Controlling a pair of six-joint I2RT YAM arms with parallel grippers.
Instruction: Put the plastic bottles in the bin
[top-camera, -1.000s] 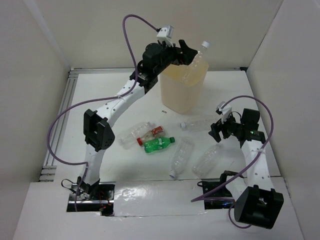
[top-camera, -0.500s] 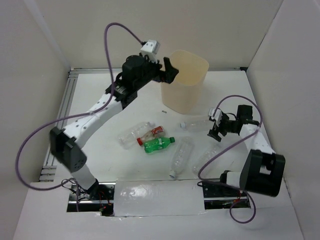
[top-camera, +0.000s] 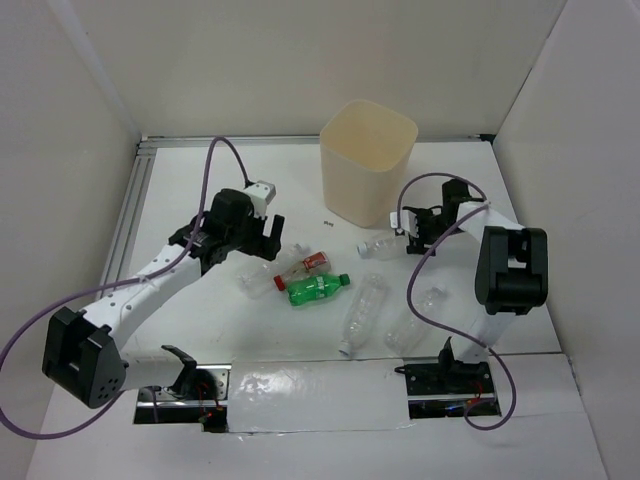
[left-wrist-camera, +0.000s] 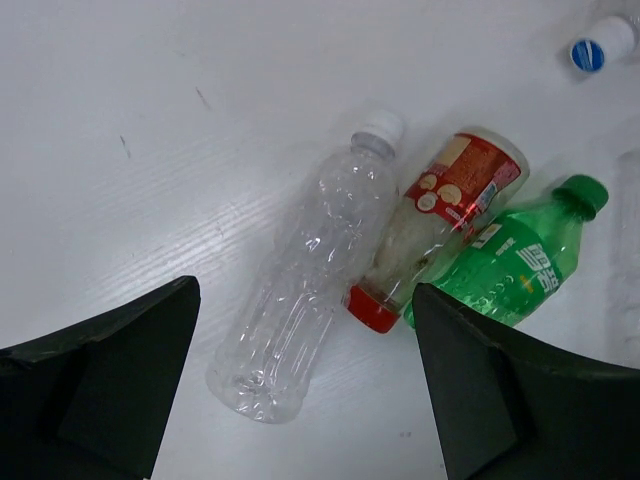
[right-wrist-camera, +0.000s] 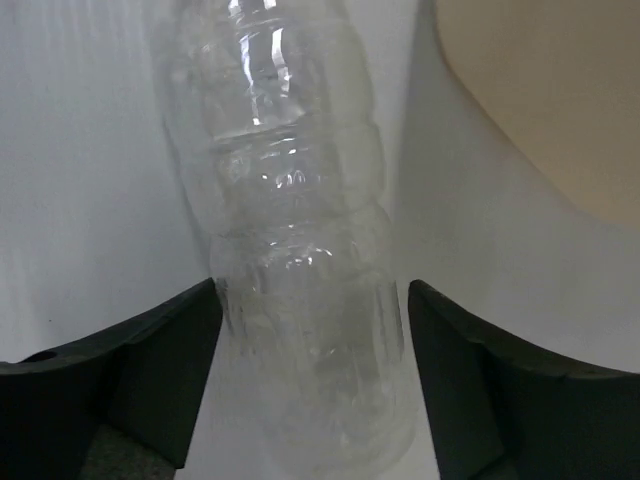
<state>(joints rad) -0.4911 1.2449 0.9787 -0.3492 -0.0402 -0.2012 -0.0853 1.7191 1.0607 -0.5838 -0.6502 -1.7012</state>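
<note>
Right claw (right-wrist-camera: 312, 300) spread wide astride a clear bottle (right-wrist-camera: 290, 230) lying near the bin (right-wrist-camera: 540, 90).

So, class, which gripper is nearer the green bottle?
Left. The left gripper hovers open just left of and beyond the green bottle. The right gripper is farther off, fingers either side of a clear bottle by the bin.
</note>
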